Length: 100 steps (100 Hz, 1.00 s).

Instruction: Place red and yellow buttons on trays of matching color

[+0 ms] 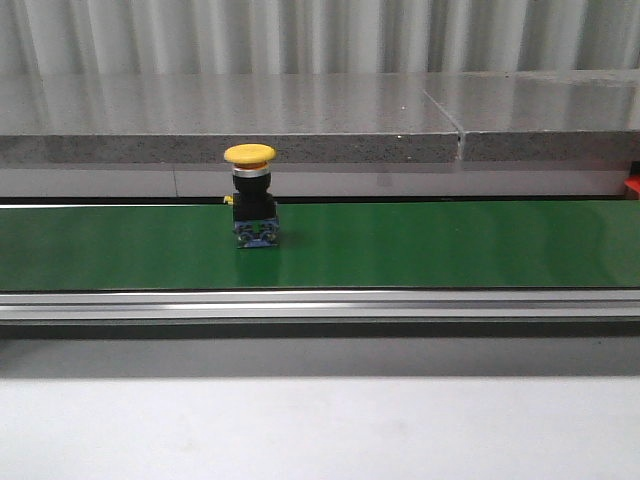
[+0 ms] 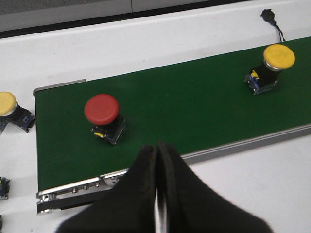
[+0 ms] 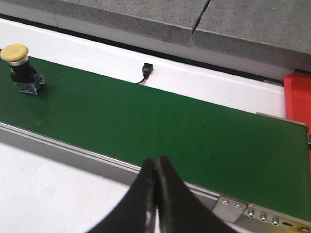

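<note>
A yellow button (image 1: 250, 155) on a black base stands upright on the green belt (image 1: 450, 245); the left wrist view shows this yellow button (image 2: 278, 56) and the right wrist view shows the yellow button (image 3: 14, 52) too. A red button (image 2: 101, 108) stands on the belt near its end. Another yellow button (image 2: 7, 103) lies off the belt on the white table. My left gripper (image 2: 156, 147) is shut and empty, above the belt's near rail. Over that same rail further along, my right gripper (image 3: 156, 160) is shut and empty as well. A red tray (image 3: 297, 99) edge shows past the belt's other end.
The belt's metal rail (image 1: 320, 304) runs along the front. A grey stone ledge (image 1: 300, 120) lies behind the belt. A small black connector with wires (image 3: 145, 71) sits on the white strip behind the belt. Small parts (image 2: 3, 188) lie on the table by the belt's end.
</note>
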Each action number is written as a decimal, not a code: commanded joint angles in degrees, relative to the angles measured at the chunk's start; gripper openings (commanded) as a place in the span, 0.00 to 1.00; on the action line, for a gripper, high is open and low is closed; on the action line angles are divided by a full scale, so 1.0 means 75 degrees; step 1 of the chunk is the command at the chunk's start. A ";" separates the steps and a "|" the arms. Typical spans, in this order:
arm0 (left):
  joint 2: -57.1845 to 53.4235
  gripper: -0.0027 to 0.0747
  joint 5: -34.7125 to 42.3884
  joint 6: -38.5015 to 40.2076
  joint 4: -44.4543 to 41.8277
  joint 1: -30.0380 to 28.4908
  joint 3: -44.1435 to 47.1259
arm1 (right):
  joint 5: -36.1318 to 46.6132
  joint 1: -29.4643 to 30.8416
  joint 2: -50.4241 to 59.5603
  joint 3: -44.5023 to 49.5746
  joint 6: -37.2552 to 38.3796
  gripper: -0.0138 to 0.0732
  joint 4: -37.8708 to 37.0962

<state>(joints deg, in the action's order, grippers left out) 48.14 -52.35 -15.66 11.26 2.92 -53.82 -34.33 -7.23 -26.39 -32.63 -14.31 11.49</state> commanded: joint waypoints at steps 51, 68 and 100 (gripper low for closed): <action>-0.2898 0.01 0.0520 -0.0020 0.0122 0.0077 0.1594 | -0.0174 -0.1062 -0.1471 -0.1308 -0.0046 0.09 0.0032; -0.2898 0.01 0.0456 -0.0020 0.0122 0.0077 0.1594 | -0.0469 -0.1608 -0.2727 -0.2197 -0.0046 0.28 0.0025; -0.2898 0.01 0.0456 -0.0020 0.0122 0.0077 0.1594 | -0.0968 -0.1951 -0.4779 -0.3675 -0.0039 0.89 0.0579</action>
<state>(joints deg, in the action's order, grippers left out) 26.01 -52.35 -15.66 11.15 2.92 -40.49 -43.78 -21.69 -60.21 -56.23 -14.34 13.41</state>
